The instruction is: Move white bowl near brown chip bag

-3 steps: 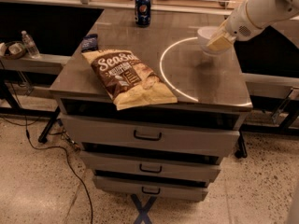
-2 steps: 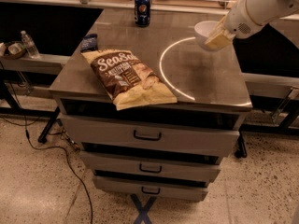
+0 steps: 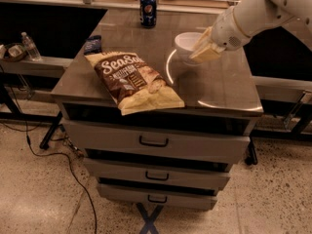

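The white bowl [image 3: 186, 45] is at the middle right of the metal cabinet top [image 3: 219, 89], held just above or at the surface. My gripper [image 3: 204, 50] comes in from the right on the white arm, and its pale fingers are shut on the bowl's right rim. The brown chip bag [image 3: 132, 80] lies flat at the front left of the top, with "Sea Salt" lettering facing up. The bowl is a short gap to the right of and behind the bag's upper end.
A blue soda can [image 3: 148, 9] stands at the back of the top. A small dark blue packet [image 3: 91, 44] lies by the bag's far left corner. A water bottle [image 3: 29, 46] stands on a shelf to the left. Drawers [image 3: 153, 141] face front below.
My gripper has carried the white bowl left and forward across the top, closer to the chip bag. The bag, can and packet have not moved.
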You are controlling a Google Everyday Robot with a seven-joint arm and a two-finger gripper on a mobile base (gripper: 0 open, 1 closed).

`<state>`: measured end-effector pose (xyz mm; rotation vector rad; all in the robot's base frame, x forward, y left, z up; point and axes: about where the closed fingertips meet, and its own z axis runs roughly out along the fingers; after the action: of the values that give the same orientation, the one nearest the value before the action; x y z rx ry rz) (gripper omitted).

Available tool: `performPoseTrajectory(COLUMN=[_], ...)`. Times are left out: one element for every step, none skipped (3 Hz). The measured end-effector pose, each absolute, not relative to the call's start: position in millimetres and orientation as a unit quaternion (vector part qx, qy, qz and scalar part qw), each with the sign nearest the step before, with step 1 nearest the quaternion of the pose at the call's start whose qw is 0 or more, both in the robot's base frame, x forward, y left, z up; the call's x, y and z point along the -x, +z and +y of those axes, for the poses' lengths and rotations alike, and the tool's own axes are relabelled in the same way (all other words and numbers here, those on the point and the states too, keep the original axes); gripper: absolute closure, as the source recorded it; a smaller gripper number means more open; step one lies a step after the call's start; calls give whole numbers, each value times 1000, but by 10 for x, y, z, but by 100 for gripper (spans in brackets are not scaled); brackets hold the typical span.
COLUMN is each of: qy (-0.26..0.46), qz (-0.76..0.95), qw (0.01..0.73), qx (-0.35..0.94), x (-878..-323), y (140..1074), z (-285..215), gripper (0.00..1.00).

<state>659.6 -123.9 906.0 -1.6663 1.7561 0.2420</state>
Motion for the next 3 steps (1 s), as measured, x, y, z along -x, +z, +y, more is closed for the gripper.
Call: performPoseTrajectory(qy=[116, 133, 142], qz=[626, 590, 574], qw=[358, 355, 350], qx=[683, 713, 726], x=[-6392, -6209, -6125], y=[9097, 9045, 8934], z=[-829, -508, -319], gripper=[100, 87, 64])
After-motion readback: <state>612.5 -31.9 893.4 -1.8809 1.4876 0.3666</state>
